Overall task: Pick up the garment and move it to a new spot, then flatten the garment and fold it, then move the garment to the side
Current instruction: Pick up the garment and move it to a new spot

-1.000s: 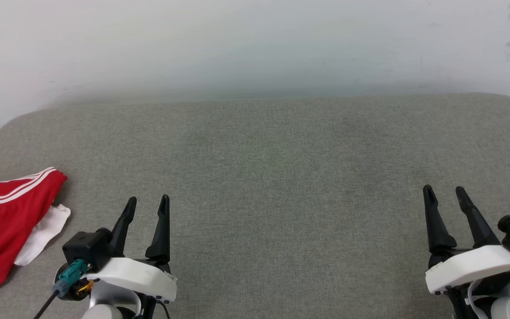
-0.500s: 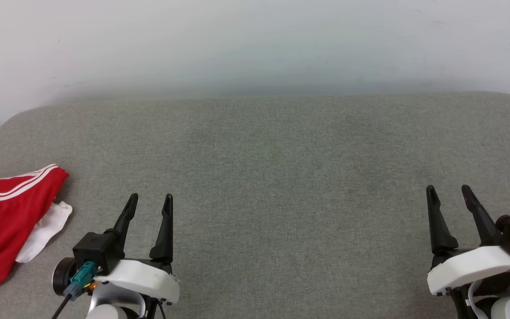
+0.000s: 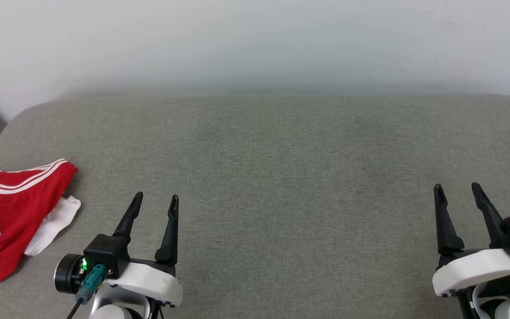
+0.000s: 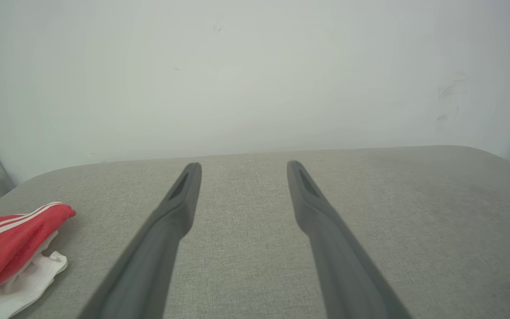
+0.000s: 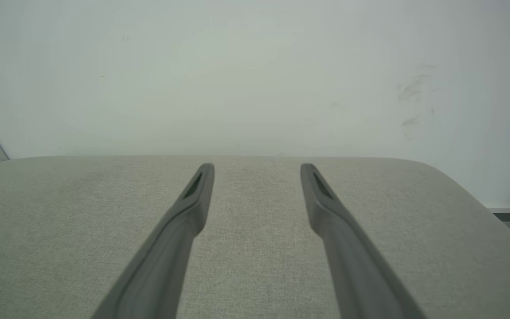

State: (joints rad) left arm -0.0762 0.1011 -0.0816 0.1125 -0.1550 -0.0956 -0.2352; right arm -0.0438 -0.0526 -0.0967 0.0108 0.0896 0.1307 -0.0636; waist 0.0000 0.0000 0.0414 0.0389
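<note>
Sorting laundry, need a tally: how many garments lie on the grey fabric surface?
2: a red jersey-style shirt with white-and-red striped trim and a white garment under it, lying at the left edge of the grey surface, beside the left gripper. They run off-frame, so more may be hidden.

The left gripper (image 3: pixel 156 196), two long black fingers on a white wrist shell, is seen at lower left and the matching right gripper (image 3: pixel 456 186) at lower right, both held spread wide, pointing up-frame.

R tool (image 5: pixel 257 167) spread wide, over grey fabric pad (image 5: pixel 60 221), scuffed white wall (image 5: pixel 237 66) behind
</note>
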